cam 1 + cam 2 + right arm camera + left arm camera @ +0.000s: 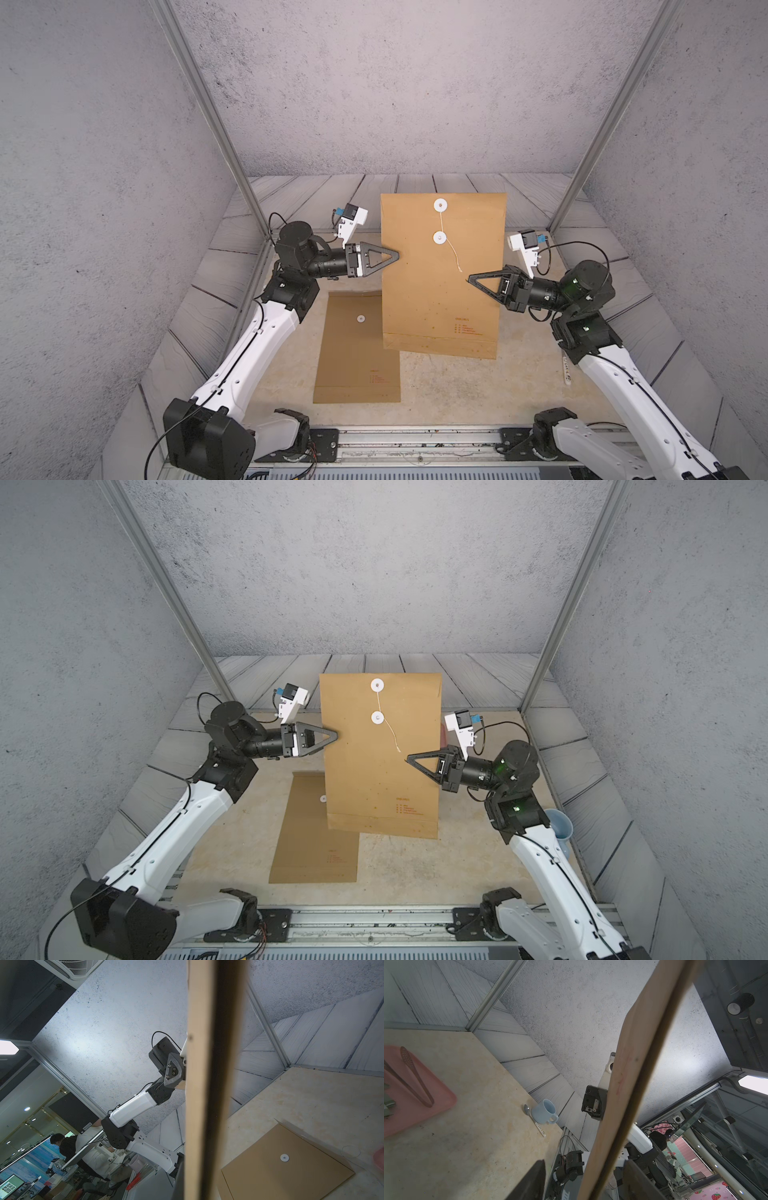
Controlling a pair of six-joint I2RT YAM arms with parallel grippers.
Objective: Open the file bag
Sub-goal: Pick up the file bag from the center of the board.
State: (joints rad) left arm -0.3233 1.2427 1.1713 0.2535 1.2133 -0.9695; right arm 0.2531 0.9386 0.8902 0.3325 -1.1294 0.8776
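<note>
While the brown file bag [440, 299] stood upright over the middle of the table [436, 399], the two arms met it from opposite sides. The right gripper [471, 277] was clamped on the bag's right-hand edge about halfway up, its jaws closed on the paper. Its wrist camera saw the bag edge-on, running straight between the jaws. The left gripper [395, 255] reached the opposite edge a little higher. Its wrist view showed the jaws standing apart, with the bag's edge passing between them and a clear gap beside one of the fingers [529, 1180]. Whether the bag's bottom edge touched the table I could not tell. On the bag's face a thin string [453, 253] ran from the upper white disc [440, 205] down to the lower white disc [439, 237]. From there it trailed loose, with its free end near the right gripper's tip. A second bag [353, 357] lay flat on the table nearer the left arm, its far corner hidden behind the upright one. A blue mug [544, 1113] sat beside the right arm with a spoon [534, 1120] just beside it. A pink tray [436, 1109] carrying tongs [415, 1078] showed clearly only in the left wrist view.
</note>
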